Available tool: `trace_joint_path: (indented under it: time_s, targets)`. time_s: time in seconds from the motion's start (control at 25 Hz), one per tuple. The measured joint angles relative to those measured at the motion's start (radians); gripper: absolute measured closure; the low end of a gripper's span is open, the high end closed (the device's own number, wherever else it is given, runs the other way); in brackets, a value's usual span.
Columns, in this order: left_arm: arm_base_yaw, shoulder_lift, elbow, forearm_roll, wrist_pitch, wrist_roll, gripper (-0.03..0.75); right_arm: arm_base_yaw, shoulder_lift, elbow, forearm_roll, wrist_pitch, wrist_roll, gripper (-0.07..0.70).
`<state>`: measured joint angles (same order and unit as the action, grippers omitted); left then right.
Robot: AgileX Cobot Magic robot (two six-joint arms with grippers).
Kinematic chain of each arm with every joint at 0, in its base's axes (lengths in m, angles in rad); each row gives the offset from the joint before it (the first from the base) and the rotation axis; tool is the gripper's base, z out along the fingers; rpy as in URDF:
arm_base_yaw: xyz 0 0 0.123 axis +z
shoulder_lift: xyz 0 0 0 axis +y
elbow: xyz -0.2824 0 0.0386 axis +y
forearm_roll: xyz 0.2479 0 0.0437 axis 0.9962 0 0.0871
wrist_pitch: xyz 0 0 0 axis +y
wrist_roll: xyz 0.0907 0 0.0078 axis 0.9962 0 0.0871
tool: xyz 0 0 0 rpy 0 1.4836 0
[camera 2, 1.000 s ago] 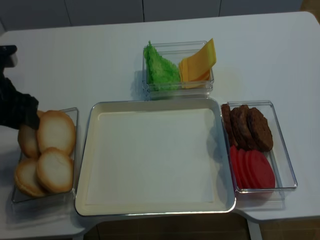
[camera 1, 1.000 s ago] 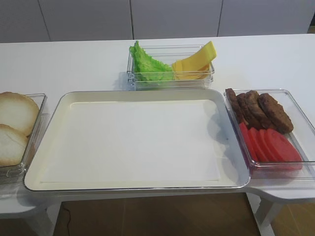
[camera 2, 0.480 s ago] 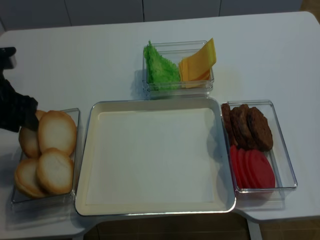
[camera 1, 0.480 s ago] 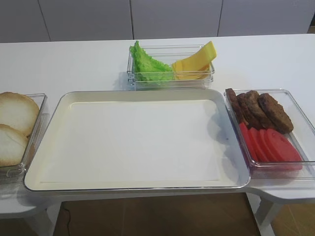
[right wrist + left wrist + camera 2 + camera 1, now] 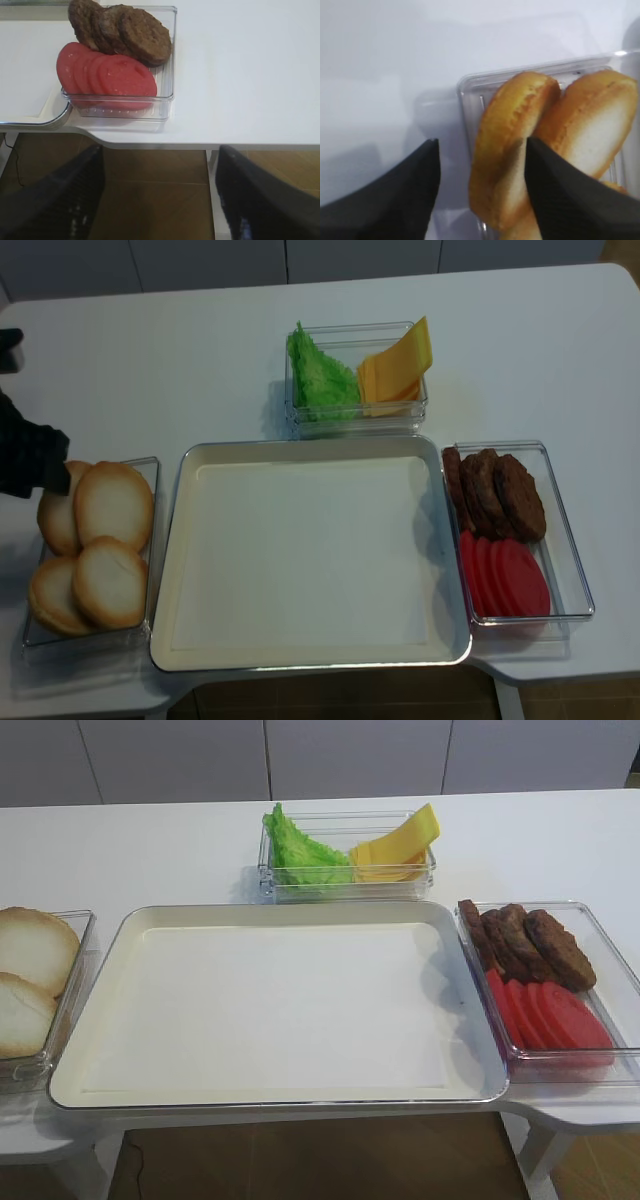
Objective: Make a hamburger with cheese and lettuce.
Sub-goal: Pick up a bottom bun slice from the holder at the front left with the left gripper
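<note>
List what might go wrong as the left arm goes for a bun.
The bun halves lean overlapped on edge, and the open left gripper straddles one, so a close might pinch two or tip a neighbour out. The clear bun container sits near the table edge beside the tray; a nudge could shift it.

Bright even light, blurred left wrist view
</note>
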<state>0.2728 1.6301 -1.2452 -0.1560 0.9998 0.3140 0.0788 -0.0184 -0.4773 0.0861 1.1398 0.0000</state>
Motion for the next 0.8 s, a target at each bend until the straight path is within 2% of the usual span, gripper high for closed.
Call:
trace_joint_path:
  time_s: [0.2, 0.48, 0.8]
  targets:
    - [0.006, 0.000, 0.000, -0.002, -0.008, -0.009, 0.313, 0.000, 0.000, 0.000, 0.000, 0.000, 0.000, 0.092]
    - [0.006, 0.000, 0.000, -0.049, 0.002, 0.058, 0.314, 0.000, 0.000, 0.000, 0.000, 0.000, 0.000, 0.092]
    - [0.006, 0.026, 0.000, -0.055, 0.008, 0.062, 0.314, 0.000, 0.000, 0.000, 0.000, 0.000, 0.000, 0.092]
